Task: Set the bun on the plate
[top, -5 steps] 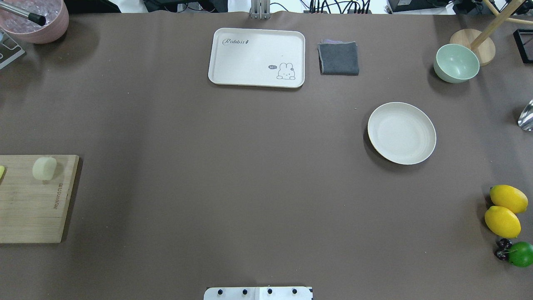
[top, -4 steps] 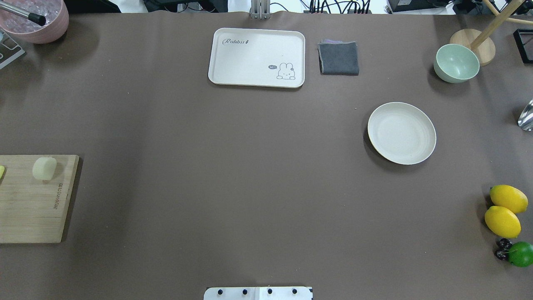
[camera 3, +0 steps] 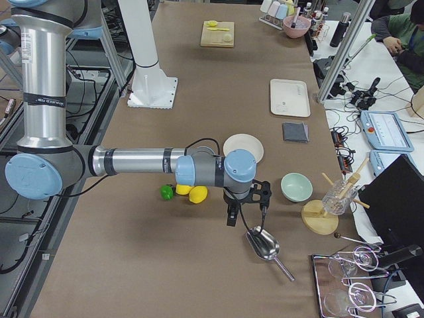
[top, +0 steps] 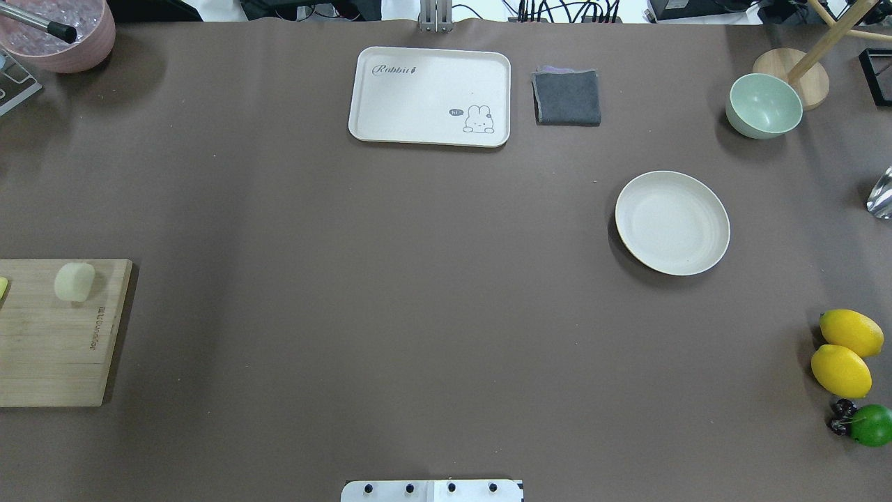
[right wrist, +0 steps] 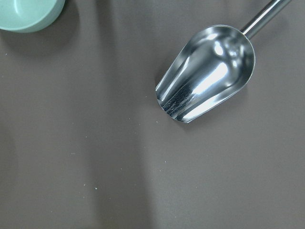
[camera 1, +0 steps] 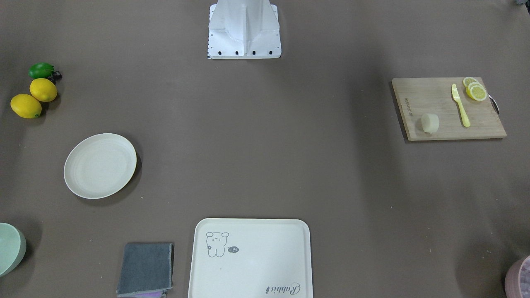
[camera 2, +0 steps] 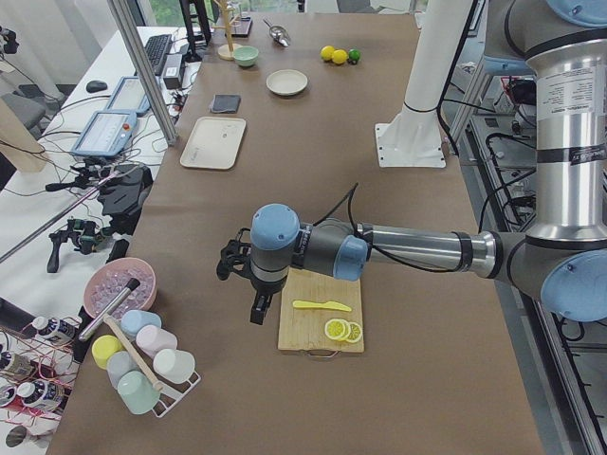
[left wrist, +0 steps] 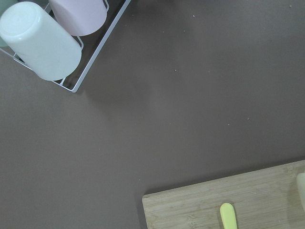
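- Bun point(top: 74, 282) is lying on the board point(top: 63, 348) at the table's left end. It is well apart from the plate point(top: 672, 223), which is sitting bare toward the right.
- Reaching looks to be the step in hand. The left gripper point(camera 2: 251, 294) is needing to shift over the bun, straddle its shorter width and squeeze gently, since it is looking soft, while steering clear of the knife point(camera 1: 460, 105).
- Left arm is stretching out well above the table, its gripper pointing down just beside the board. I cannot tell whether its fingers are parted.
- Right gripper point(camera 3: 245, 207) is hanging above the scoop point(right wrist: 207, 71) at the far end. Its fingers I cannot judge either.
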`<act>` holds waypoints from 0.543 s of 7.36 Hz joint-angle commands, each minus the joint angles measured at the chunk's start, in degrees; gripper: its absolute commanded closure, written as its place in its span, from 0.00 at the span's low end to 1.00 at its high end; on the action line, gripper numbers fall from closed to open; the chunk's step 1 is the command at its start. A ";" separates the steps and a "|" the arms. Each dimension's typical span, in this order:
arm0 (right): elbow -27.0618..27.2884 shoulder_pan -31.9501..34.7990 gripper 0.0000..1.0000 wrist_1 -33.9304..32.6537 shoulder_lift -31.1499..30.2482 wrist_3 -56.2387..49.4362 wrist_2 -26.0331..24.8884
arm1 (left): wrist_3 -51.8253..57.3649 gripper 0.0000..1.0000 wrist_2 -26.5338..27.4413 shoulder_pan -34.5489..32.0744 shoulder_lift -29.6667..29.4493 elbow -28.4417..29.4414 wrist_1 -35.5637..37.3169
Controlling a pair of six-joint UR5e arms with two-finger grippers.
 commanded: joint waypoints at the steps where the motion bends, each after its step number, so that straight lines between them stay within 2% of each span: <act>1: 0.00 0.07 0.00 0.00 -0.04 0.05 -0.09 | -0.09 0.02 -0.06 0.00 -0.16 0.18 0.00; 4: 0.00 0.07 0.00 0.00 -0.48 -0.03 0.00 | -0.09 0.02 -0.14 0.09 -0.51 0.27 0.00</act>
